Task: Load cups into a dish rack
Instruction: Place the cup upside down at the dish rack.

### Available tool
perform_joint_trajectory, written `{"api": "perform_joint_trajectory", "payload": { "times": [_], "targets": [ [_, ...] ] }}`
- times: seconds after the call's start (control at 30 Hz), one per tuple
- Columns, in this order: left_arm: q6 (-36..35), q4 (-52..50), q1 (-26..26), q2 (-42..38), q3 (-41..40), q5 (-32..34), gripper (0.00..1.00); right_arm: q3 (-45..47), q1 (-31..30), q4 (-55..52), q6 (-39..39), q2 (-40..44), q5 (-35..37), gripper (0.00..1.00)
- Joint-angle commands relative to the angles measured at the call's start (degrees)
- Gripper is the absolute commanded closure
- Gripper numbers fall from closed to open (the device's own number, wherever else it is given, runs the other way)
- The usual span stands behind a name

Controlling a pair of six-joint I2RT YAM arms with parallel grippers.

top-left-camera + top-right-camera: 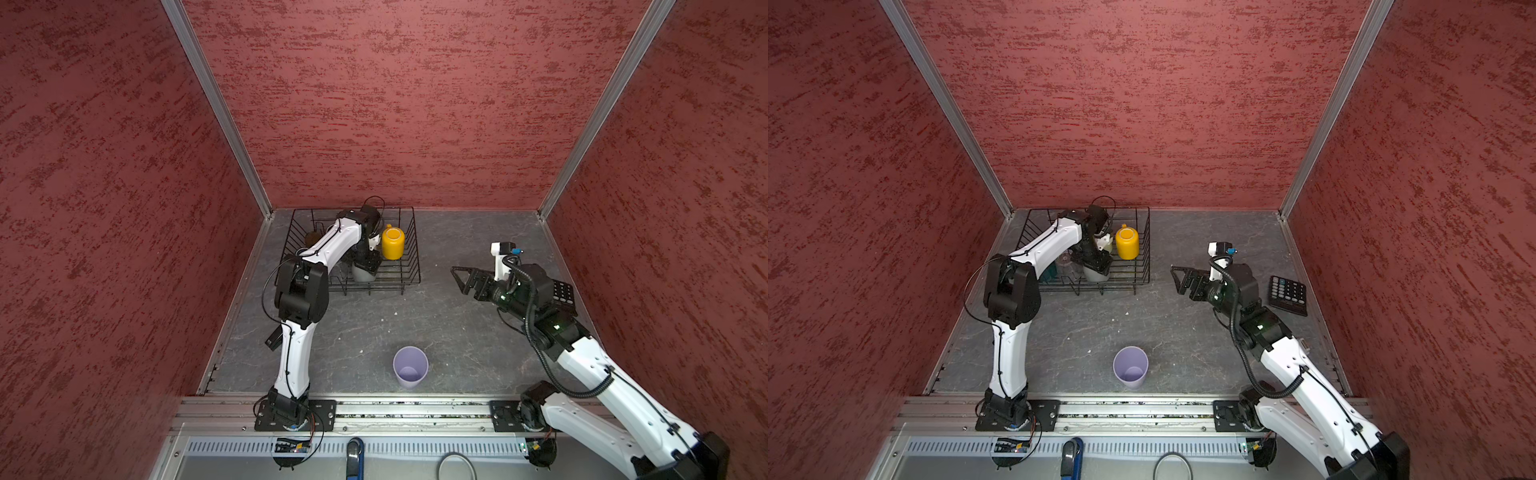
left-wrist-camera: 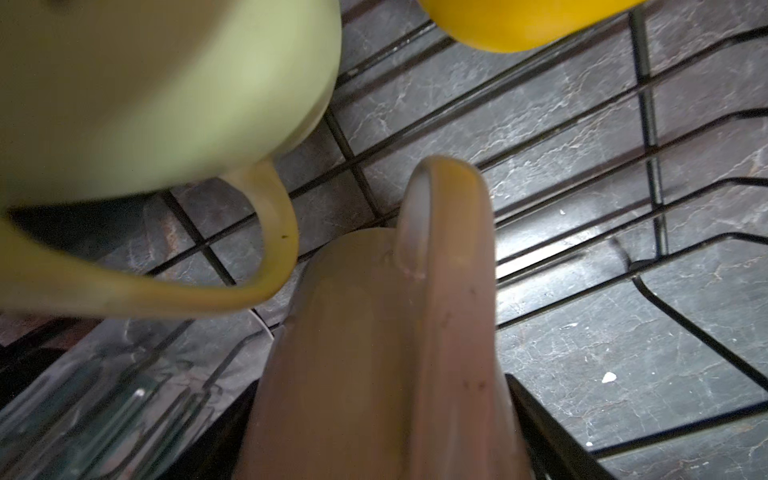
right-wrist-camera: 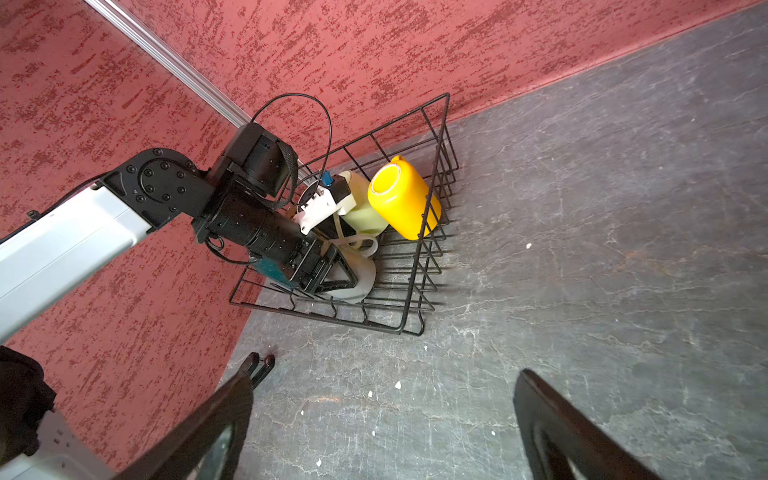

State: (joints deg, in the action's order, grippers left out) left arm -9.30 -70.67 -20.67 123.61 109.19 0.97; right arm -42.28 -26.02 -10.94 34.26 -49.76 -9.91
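Take the far wall as 12 o'clock. The dish rack (image 1: pixel 411 253) sits at 11 o'clock on the grey table (image 1: pixel 436 332). The left gripper (image 1: pixel 368 266) is down inside it, squeezing the grey mug (image 1: pixel 360 276) at the rack's near side.

The left wrist view shows that mug very close up. The pale green mug (image 2: pixel 145 91) is just beside it, and the clear ribbed glass (image 2: pixel 104 407) is on its other side. In the top views the left arm hides most of those two.

A top view shows the amber-brown tumbler (image 1: pixel 311 240) at the rack's 9 o'clock side. The right wrist view shows a bit of the teal mug (image 3: pixel 269 268) behind the left gripper. The yellow mug (image 1: pixel 392 242) stands bottom up at the rack's 3 o'clock side, against the wires.

The lilac tumbler (image 1: pixel 410 368) stands alone at 6 o'clock, mouth up, well apart from the rack.

The right gripper (image 3: pixel 390 370) hangs at 3 o'clock with its jaws spread wide and nothing in them. The black calculator (image 1: pixel 1288 296) lies to the right of it, by the right wall. In one top view the right arm covers half of the calculator.
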Motion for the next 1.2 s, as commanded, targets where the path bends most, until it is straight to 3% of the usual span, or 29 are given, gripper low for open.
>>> {"api": "perform_joint_trajectory", "payload": {
  "times": [0.0,0.13,0.23,0.4,0.6,0.9,1.17],
  "targets": [
    [0.2,-0.2,0.5,0.5,1.9,-2.1,0.56,0.2,0.6,0.5,0.6,0.0,-0.4,0.01],
    [0.6,-0.7,0.6,0.6,2.2,-2.4,0.51,0.2,0.6,0.8,0.8,-0.1,-0.5,0.01],
    [0.6,-0.9,0.6,0.7,2.0,-2.2,0.39,0.3,0.7,0.7,0.8,0.1,-0.5,0.01],
    [0.6,-1.0,0.7,0.6,2.1,-2.0,0.31,0.5,0.7,0.7,0.9,0.2,-0.5,0.01],
    [0.7,-1.1,0.6,0.4,2.0,-1.9,0.00,0.6,0.9,0.8,1.0,0.2,-0.5,0.01],
    [1.2,-1.4,0.5,-1.0,1.9,-2.8,0.00,0.6,0.8,0.3,0.9,0.3,-0.5,0.01],
    [1.9,-0.8,-1.5,-7.0,1.0,-0.3,0.00,-2.2,0.9,-5.6,-2.7,-1.9,2.3,0.01]
  ]
}}
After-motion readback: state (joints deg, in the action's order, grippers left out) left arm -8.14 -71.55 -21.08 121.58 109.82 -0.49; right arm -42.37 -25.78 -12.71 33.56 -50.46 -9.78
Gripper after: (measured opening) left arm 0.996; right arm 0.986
